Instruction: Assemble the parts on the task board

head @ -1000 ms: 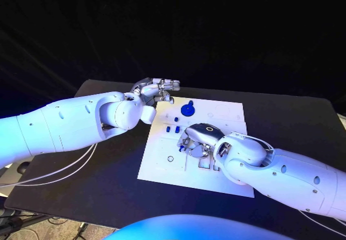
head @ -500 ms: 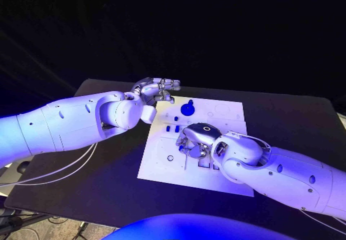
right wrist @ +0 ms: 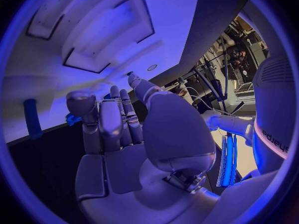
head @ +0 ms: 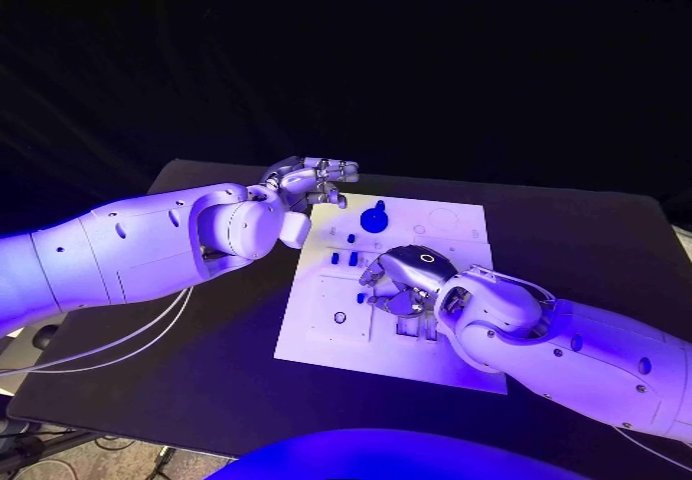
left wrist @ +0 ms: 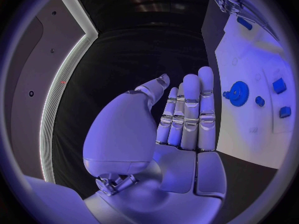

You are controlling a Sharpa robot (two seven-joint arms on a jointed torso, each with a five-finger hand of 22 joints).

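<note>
The white task board (head: 433, 345) lies in the middle of the black bench (head: 173, 360). The left hand (head: 310, 182) hovers just off the board's far left corner; in its wrist view the fingers (left wrist: 190, 109) stand straight, side by side, with nothing in them. Near it on the board's far part sits a round blue gear (head: 375, 219), which also shows beside the fingers in the left wrist view (left wrist: 238, 93). 3 small blue parts (head: 342, 257) stand a little nearer on the board.

The right hand (head: 404, 285) is down over the board's middle, palm toward the plate. Its fingers (right wrist: 112, 119) bend over the white surface close to dark-edged rectangular recesses (right wrist: 109, 40); a small blue part (right wrist: 74, 118) shows at the fingertips, but I cannot tell whether it is pinched. A longer blue part (right wrist: 31, 118) lies apart from that hand.
</note>
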